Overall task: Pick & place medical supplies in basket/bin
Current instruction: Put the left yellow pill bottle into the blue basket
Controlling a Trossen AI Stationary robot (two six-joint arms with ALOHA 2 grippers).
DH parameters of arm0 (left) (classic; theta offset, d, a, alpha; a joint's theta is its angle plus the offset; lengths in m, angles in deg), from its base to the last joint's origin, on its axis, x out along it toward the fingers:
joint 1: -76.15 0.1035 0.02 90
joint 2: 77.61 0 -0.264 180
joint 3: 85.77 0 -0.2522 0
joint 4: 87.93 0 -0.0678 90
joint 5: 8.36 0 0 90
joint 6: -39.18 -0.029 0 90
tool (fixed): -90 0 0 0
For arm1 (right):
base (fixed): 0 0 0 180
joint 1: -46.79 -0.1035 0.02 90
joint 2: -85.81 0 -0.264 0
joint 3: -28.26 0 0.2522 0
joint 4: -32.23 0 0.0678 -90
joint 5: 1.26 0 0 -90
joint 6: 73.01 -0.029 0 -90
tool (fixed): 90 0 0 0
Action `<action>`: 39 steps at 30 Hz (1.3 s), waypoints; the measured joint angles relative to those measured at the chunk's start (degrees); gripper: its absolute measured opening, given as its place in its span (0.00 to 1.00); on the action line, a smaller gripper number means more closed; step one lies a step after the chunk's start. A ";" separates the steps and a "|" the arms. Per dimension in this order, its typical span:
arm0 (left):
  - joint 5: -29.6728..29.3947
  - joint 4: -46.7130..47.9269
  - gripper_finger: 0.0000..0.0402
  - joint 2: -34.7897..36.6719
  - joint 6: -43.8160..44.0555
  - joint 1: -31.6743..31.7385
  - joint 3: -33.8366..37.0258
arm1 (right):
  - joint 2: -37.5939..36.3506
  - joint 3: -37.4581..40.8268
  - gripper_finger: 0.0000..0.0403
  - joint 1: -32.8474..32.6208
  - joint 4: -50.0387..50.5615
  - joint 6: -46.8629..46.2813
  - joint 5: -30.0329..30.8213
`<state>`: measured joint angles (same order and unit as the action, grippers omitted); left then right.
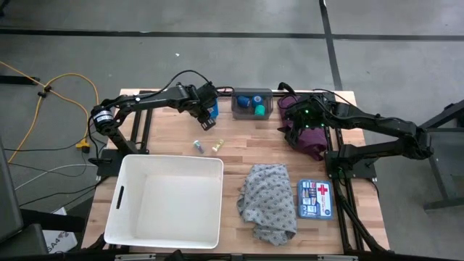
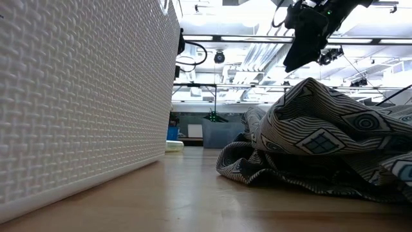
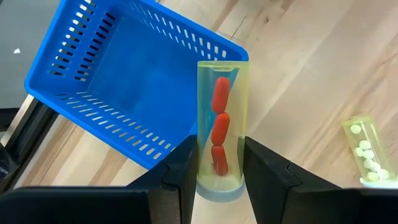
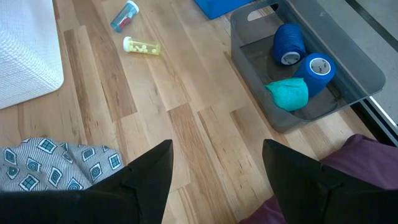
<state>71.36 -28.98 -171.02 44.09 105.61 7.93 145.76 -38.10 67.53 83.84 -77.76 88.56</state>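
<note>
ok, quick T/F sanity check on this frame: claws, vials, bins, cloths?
1. The left claw is shut on a yellow vial with red capsules. True.
2. The white basket already holds tape rolls. False: it looks empty; the tape rolls sit in the grey bin.
3. The right claw is open and holds nothing. True.
4. The blue bin is full of vials. False: it looks empty.
5. The grey patterned cloth lies on the table between the basket and a first-aid kit. True.
6. The maroon cloth is in the basket. False: it lies under the right arm.
</note>
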 joint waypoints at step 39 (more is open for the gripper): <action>2.88 3.87 0.27 5.25 5.02 5.94 -0.22 | 0.00 0.00 0.59 0.00 0.00 -0.01 0.01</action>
<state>74.24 -25.11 -165.77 49.11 111.54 7.71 145.75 -38.10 67.53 83.84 -77.77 88.57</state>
